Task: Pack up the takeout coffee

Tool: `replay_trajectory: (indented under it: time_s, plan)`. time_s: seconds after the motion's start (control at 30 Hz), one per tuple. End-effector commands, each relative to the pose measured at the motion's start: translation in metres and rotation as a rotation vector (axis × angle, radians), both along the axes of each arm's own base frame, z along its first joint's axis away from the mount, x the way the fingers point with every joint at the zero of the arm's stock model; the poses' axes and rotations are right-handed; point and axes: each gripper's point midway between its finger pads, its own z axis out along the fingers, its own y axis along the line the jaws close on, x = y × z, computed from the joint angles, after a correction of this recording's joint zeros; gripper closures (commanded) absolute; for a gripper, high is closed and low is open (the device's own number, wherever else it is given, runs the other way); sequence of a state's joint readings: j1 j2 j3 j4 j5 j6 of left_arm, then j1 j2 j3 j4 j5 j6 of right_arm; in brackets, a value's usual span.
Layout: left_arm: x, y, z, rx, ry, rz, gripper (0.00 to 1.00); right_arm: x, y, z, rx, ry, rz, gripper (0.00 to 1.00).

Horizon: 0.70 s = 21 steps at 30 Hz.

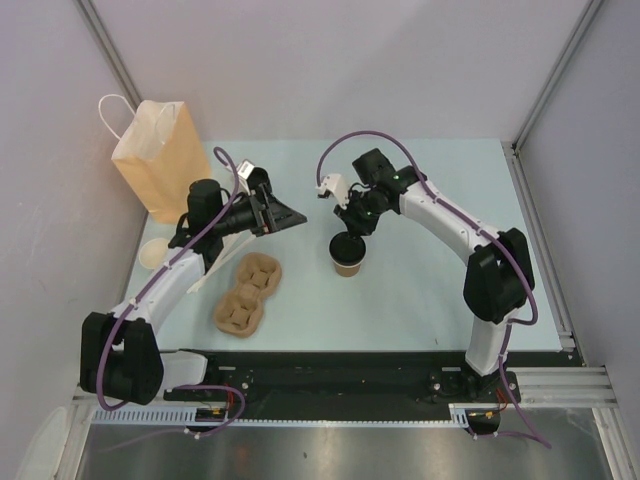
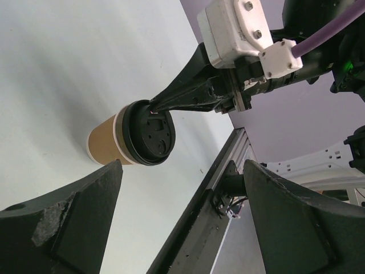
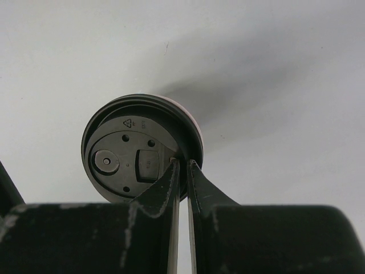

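The takeout coffee [image 1: 347,264], a small brown paper cup with a black lid, stands upright near the middle of the table. My right gripper [image 1: 354,235] reaches down from behind and is shut on the rim of the lid. In the right wrist view one fingertip lies on top of the lid [image 3: 128,154] and the other outside its edge, around my right gripper [image 3: 182,163]. My left gripper [image 1: 290,215] hovers left of the cup, open and empty, pointing at it. In the left wrist view the cup [image 2: 105,138] sits beyond my open left gripper [image 2: 183,166].
A tan paper bag [image 1: 160,155] with white handles stands at the back left. A brown moulded cup carrier [image 1: 245,293] lies in front of the left arm. A pale round cup [image 1: 152,252] sits by the left edge. The table's black rail [image 2: 211,200] runs along the front edge.
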<state>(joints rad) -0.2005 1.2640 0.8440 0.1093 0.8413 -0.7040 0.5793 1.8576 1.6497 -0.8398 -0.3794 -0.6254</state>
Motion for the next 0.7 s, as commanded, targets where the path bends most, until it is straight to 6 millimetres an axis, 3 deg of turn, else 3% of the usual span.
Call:
replay_trajectory:
  time_s: [0.0,0.37,0.67]
  plan:
    - [0.003,-0.004,0.015,-0.005,-0.062,-0.018,0.08,-0.004,0.002,0.020,0.034,-0.040,0.021,0.90]
    - [0.003,-0.004,0.017,-0.003,-0.065,-0.022,0.08,-0.008,0.002,0.007,0.013,-0.024,0.032,0.89]
    - [0.002,-0.004,0.015,-0.001,-0.059,-0.023,0.08,-0.006,0.005,0.007,0.018,-0.026,0.033,0.82]
